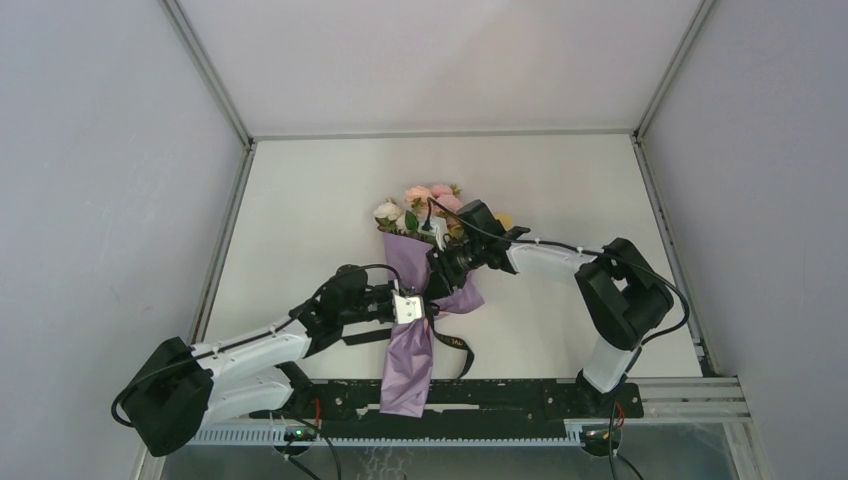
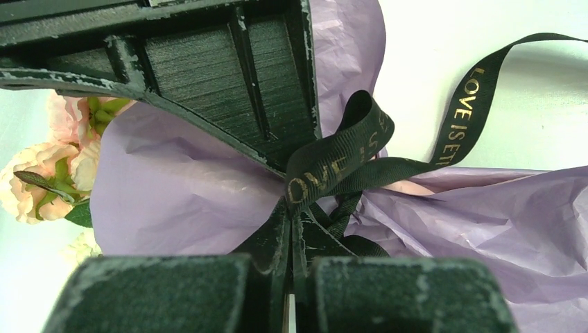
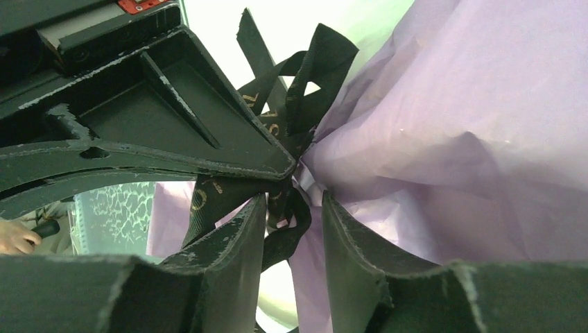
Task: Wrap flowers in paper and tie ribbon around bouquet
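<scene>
The bouquet lies mid-table: pink and white flowers (image 1: 430, 197) point away from me, and the lilac paper (image 1: 408, 360) trails toward the front edge. A black ribbon (image 2: 347, 156) with gold lettering cinches the paper's waist, one tail arching off to the right. My left gripper (image 2: 291, 211) is shut on the ribbon at the knot; from above it is the gripper (image 1: 430, 312) meeting the bouquet from the left. My right gripper (image 3: 295, 201) stands open at the same waist, with a ribbon (image 3: 305, 90) loop and crumpled paper (image 3: 471, 139) between its fingers. The flowers (image 2: 48, 159) also show at the left.
Both grippers crowd the waist; the right gripper's finger (image 2: 208, 69) fills the top of the left wrist view. White table (image 1: 320, 200) lies around the bouquet, grey walls on three sides. A black rail (image 1: 500, 395) runs along the front edge. A person's hand (image 3: 14, 236) shows beyond it.
</scene>
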`<state>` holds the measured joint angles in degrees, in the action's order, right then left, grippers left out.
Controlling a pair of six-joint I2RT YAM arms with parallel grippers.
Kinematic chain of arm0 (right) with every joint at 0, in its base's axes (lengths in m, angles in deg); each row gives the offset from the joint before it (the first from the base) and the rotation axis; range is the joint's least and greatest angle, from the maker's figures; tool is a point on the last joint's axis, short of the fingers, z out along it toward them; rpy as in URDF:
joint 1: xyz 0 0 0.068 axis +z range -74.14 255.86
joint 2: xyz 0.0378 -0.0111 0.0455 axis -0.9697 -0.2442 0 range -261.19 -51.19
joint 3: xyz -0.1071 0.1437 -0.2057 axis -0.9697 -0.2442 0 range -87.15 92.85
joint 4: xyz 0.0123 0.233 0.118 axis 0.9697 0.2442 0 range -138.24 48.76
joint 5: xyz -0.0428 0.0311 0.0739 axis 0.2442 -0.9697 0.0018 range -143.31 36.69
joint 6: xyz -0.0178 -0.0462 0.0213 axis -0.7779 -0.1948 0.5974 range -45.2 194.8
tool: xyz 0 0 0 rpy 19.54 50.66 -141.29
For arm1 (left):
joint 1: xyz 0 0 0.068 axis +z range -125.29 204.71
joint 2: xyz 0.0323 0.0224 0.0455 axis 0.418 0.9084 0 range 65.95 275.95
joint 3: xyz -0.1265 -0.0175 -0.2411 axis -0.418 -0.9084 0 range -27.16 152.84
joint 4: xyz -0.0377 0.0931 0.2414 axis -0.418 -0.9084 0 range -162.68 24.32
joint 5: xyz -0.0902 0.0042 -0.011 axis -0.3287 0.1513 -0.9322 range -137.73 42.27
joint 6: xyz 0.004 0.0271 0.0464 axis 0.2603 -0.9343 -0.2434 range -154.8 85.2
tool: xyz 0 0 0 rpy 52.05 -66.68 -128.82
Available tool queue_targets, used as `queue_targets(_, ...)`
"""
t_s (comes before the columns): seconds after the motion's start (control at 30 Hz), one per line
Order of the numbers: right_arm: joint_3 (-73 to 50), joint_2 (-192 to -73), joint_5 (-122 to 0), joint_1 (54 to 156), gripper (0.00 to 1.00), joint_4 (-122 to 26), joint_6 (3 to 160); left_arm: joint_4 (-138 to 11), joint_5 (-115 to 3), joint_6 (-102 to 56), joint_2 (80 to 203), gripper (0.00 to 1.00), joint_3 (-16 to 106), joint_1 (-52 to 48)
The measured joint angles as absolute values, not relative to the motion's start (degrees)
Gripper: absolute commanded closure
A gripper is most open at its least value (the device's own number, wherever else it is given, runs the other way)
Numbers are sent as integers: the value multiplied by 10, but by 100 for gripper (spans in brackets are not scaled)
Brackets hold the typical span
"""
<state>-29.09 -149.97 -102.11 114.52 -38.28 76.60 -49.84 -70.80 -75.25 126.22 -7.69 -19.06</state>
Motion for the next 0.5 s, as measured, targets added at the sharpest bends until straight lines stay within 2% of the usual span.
queue_targets(0.1,-291,-1503,-1028,1149,58,-386,766,-498,-708,-753,1262,100,-77,-191)
queue_targets(0.13,-291,-1505,-1030,1150,64,-388,766,-498,-708,-753,1262,100,-77,-191)
queue_targets(0.23,-291,-1513,-1034,1152,93,-394,771,-498,-708,-753,1262,100,-77,-191)
queue_targets(0.27,-291,-1515,-1034,1153,99,-396,772,-498,-708,-753,1262,100,-77,-191)
queue_targets(0.33,-291,-1517,-1035,1153,100,-398,779,-499,-706,-753,1262,99,-77,-191)
queue_targets(0.37,-291,-1518,-1035,1153,100,-398,780,-499,-705,-753,1262,93,-77,-191)
queue_targets(0.47,-291,-1518,-1035,1150,100,-396,780,-500,-704,-760,1262,59,-77,-191)
queue_targets(0.5,-291,-1518,-1035,1148,100,-394,780,-507,-705,-769,1261,54,-77,-190)
